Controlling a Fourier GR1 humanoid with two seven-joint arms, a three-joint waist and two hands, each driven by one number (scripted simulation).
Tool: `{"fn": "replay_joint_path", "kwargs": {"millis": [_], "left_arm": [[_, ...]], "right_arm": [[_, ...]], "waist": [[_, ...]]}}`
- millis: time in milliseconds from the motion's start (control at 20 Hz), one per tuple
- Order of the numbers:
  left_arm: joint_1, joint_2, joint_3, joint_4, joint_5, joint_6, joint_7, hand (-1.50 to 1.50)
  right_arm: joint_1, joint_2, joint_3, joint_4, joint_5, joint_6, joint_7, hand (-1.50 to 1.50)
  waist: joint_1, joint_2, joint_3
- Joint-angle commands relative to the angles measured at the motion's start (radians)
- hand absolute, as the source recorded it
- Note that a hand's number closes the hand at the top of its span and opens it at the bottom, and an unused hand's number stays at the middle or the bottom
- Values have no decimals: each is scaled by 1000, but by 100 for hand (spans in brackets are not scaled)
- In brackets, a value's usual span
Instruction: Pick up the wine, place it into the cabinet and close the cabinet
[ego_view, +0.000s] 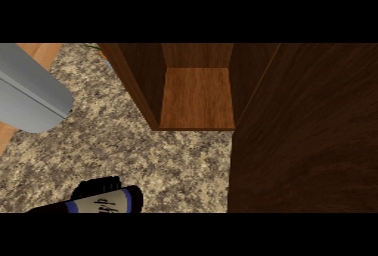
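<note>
The wine bottle (111, 204) lies almost level at the view's lower edge, left of centre. It is dark, with a white label between blue bands. Black fingers of my left hand (98, 186) curl over its far side, and the rest of that hand is hidden behind the bottle. The wooden cabinet (196, 97) stands open ahead, its shelf bare, about a bottle's length beyond and to the right of the bottle. Its dark door (306, 135) is swung wide and fills the right side of the view. A tall grey object stands on the counter at the upper left.
The speckled granite counter (148, 155) lies between the bottle and the cabinet's front edge. A strip of light wood (40, 52) shows at the far left behind the tall grey object. A small orange and green thing (98, 48) peeks out left of the cabinet's side wall.
</note>
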Motion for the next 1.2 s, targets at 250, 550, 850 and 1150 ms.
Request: {"fn": "replay_joint_path", "kwargs": {"millis": [250, 550, 850, 1150], "left_arm": [[33, -13, -141, -358, 43, 207, 203, 150], [-169, -13, -194, -401, 75, 419, 388, 150], [-359, -13, -217, -259, 31, 545, 352, 150], [-546, -14, -205, -118, 29, 621, 336, 150]], "right_arm": [[-7, 0, 8, 13, 7, 7, -4, -150], [-17, 1, 7, -14, 3, -11, 26, -150], [36, 30, 32, 16, 45, 4, -43, -150], [19, 13, -4, 78, 21, 42, -88, -150]], "waist": [[-4, 2, -1], [-10, 2, -1], [-14, 3, -1], [-12, 3, -1]]}}
